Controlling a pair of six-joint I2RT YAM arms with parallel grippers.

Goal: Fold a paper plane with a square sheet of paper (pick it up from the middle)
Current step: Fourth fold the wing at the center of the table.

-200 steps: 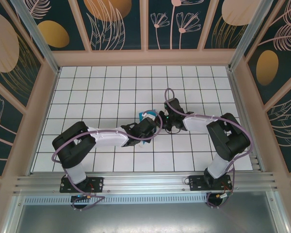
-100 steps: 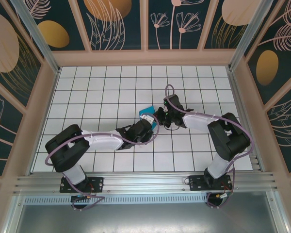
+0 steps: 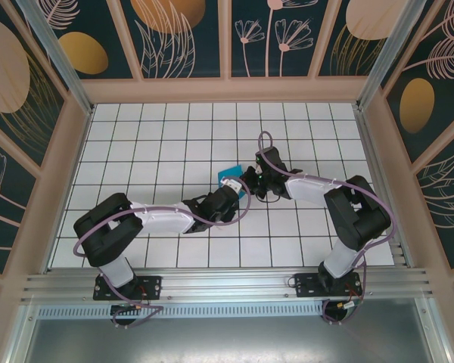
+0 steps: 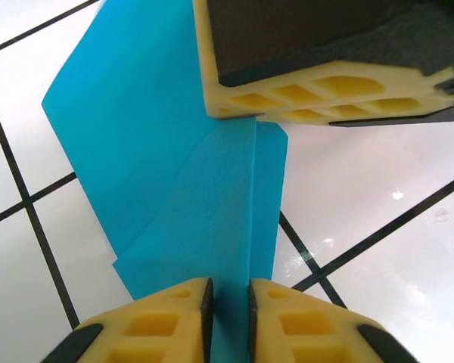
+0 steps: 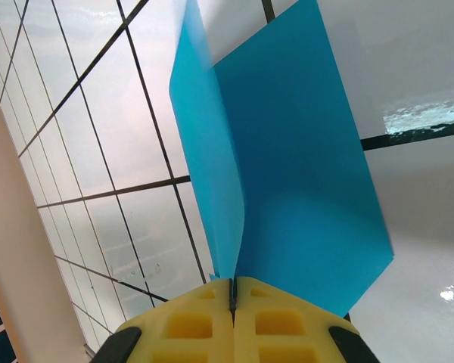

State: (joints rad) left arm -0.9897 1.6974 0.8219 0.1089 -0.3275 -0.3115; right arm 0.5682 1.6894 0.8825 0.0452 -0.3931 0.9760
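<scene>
The right gripper (image 5: 232, 301) is seen pressed together on the square sheet of paper (image 5: 303, 189), w/ the fold line pinched btw. its pads so that two flaps spread away from it. This hold is judged to be there to keep the ctr crease fixed. Opposite it, the left gripper (image 4: 228, 306) is set astride the same crease from the near-left side, jaws drawn close w/ only a slim gap & blue paper showing in it; whether the pads actually bite can't be told. In the left wrist view the right gripper's fingers are met at the far end of the crease, so the sheet is bracketed at both ends, prob. so one end can be anchored while the other is worked. The sheet is already folded: a diagonal layer edge is seen lying over the layer below. From above, the paper is found near the middle of the white tiled table (image 3: 174, 136), just far of where both wrists meet & partly hidden under them. No dart shape is made out yet, so more folds are judged to be needed. Thin paper may be torn or skewed if the ends are pulled unevenly.
</scene>
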